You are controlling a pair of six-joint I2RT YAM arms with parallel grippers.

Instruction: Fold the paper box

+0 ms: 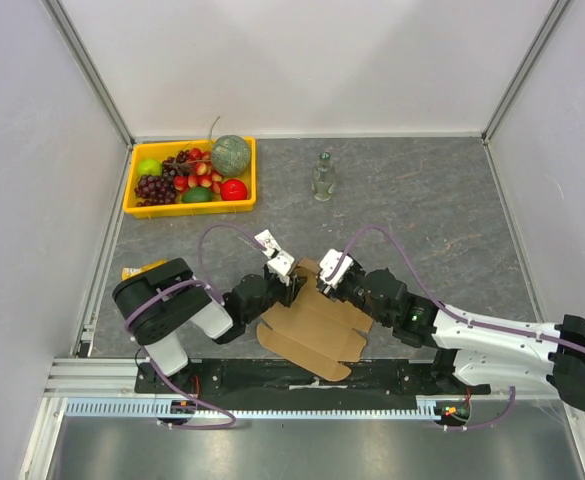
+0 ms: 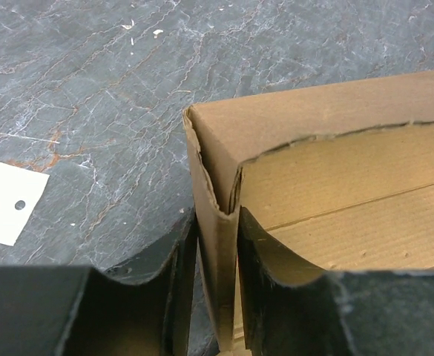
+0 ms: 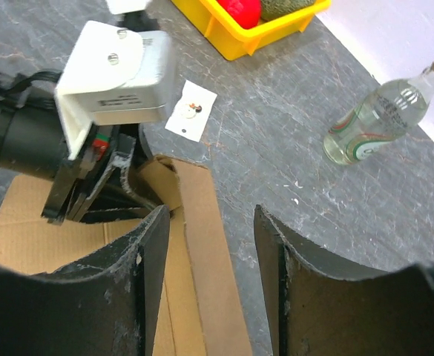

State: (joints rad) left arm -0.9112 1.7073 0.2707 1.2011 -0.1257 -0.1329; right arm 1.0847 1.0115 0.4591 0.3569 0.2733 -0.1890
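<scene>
The paper box (image 1: 312, 325) is brown corrugated cardboard, partly folded, lying at the near edge between the two arms with its flaps spread toward the front. My left gripper (image 1: 294, 283) straddles its upright corner wall (image 2: 328, 119). In the left wrist view the jaws (image 2: 217, 222) stand slightly apart, with a thin gap between the left finger and the cardboard. My right gripper (image 1: 324, 278) hovers over the far wall (image 3: 202, 245), and its jaws (image 3: 211, 215) are partly open with nothing gripped. The left gripper's white camera housing (image 3: 113, 74) shows just beyond it.
A yellow tray (image 1: 187, 208) of fruit stands at the back left, its corner (image 3: 246, 37) visible in the right wrist view. A glass bottle (image 1: 322, 177) stands at the back centre. A white tag (image 3: 191, 110) lies on the table by the box. A small yellow object (image 1: 142, 270) lies at the left.
</scene>
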